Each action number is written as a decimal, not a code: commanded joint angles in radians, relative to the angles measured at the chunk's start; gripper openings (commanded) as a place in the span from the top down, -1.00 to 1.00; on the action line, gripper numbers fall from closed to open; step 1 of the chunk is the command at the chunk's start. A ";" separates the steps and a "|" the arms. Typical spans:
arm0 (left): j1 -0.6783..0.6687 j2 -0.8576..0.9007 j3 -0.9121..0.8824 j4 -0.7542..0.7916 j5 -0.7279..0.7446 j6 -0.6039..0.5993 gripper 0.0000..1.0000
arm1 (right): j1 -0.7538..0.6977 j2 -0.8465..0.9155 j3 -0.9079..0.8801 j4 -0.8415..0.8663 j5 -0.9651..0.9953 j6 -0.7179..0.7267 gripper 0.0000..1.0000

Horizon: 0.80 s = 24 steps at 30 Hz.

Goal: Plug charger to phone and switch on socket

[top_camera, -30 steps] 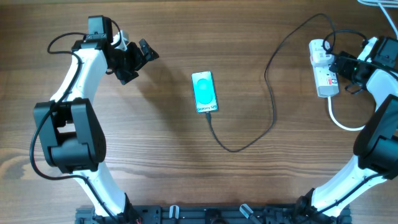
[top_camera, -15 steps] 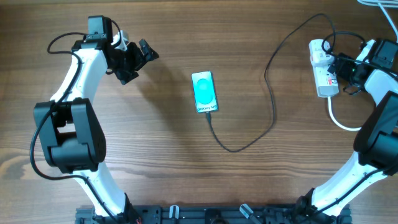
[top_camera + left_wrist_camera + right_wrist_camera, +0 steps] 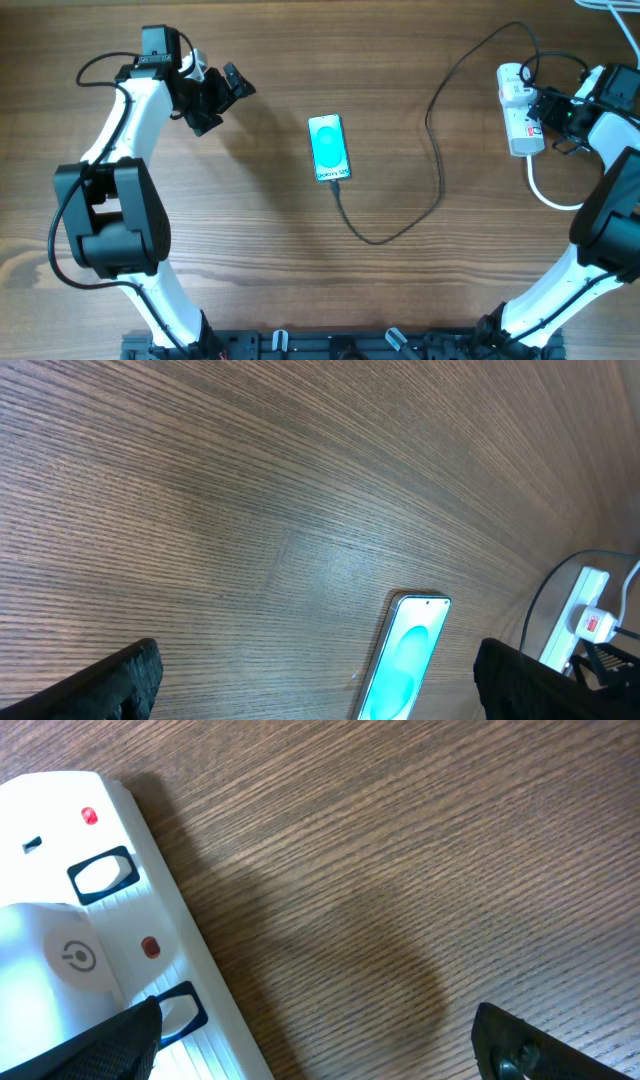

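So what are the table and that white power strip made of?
The table looks like wood or a wood-print laminate: matte brown with fine grain lines running across it. The power strip looks like smooth moulded plastic, plain white with a slight sheen and crisp edges around its switches.

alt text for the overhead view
A turquoise phone lies mid-table, a thin black charger cable looping from its near end to a white power strip at right, beside the open right gripper. The open left gripper hangs far left.
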 commanded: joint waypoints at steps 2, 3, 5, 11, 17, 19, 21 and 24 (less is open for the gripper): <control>0.000 -0.015 0.010 0.000 0.008 0.001 -1.00 | 0.010 0.047 -0.007 -0.039 -0.067 0.011 -1.00; 0.000 -0.015 0.010 0.000 0.008 0.001 -1.00 | 0.010 0.047 -0.007 -0.039 -0.067 0.011 -0.99; 0.000 -0.015 0.010 0.000 0.008 0.001 -1.00 | 0.010 0.047 -0.007 -0.042 -0.066 0.011 -1.00; 0.000 -0.015 0.010 0.000 0.008 0.001 -1.00 | 0.010 0.047 -0.007 -0.042 -0.062 0.012 -0.99; 0.000 -0.015 0.010 0.000 0.008 0.001 -1.00 | -0.028 -0.045 0.008 -0.042 -0.047 0.024 -1.00; 0.000 -0.015 0.010 0.000 0.008 0.001 -1.00 | -0.038 -0.049 0.007 -0.035 -0.047 0.038 -0.99; 0.000 -0.015 0.010 0.000 0.008 0.001 -1.00 | -0.038 -0.047 0.003 -0.026 -0.047 0.038 -1.00; 0.000 -0.015 0.010 0.000 0.008 0.001 -1.00 | -0.038 -0.046 0.003 -0.006 -0.047 0.037 -0.99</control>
